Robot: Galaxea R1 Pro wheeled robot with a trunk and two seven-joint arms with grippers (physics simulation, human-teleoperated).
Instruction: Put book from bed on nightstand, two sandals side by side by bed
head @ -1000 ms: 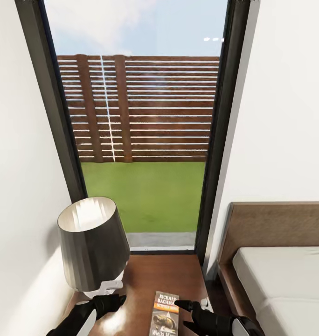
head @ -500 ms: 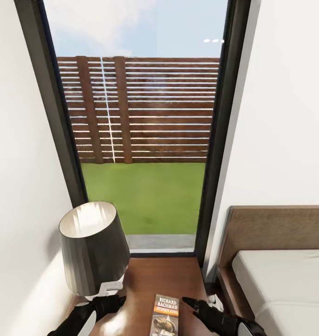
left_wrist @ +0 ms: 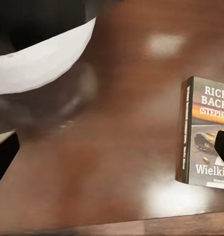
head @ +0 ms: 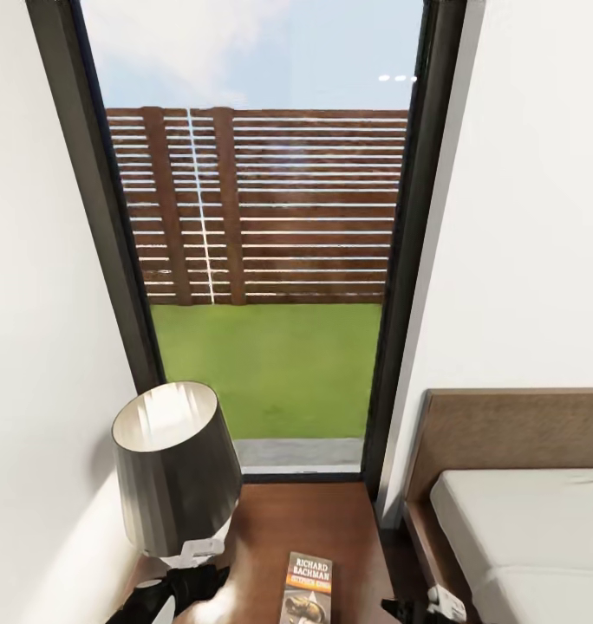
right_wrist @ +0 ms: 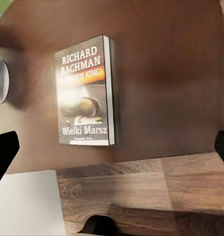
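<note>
Since a second ago your right gripper (head: pixel 415 609) has drawn back from the book (head: pixel 307 587) toward the bottom edge of the head view, and the camera has tilted slightly.

Bed (head: pixel 522 537): to the right of the nightstand (head: pixel 314 520), mattress bare where it shows.

Lamp (head: pixel 175 468): on the nightstand's left side, near the left gripper (head: pixel 171 589).

Book: flat, cover up, on the nightstand top, touched by neither gripper. I judge this part of the task done.

Right gripper: empty, fingertips spread wide at the wrist view's edges. Left gripper: likewise spread and empty in its wrist view.

Recommendation: lift both arms straight up off the top before you turn the base, so you nudge neither book nor lamp. Then find the sandals, which are not in sight.
</note>
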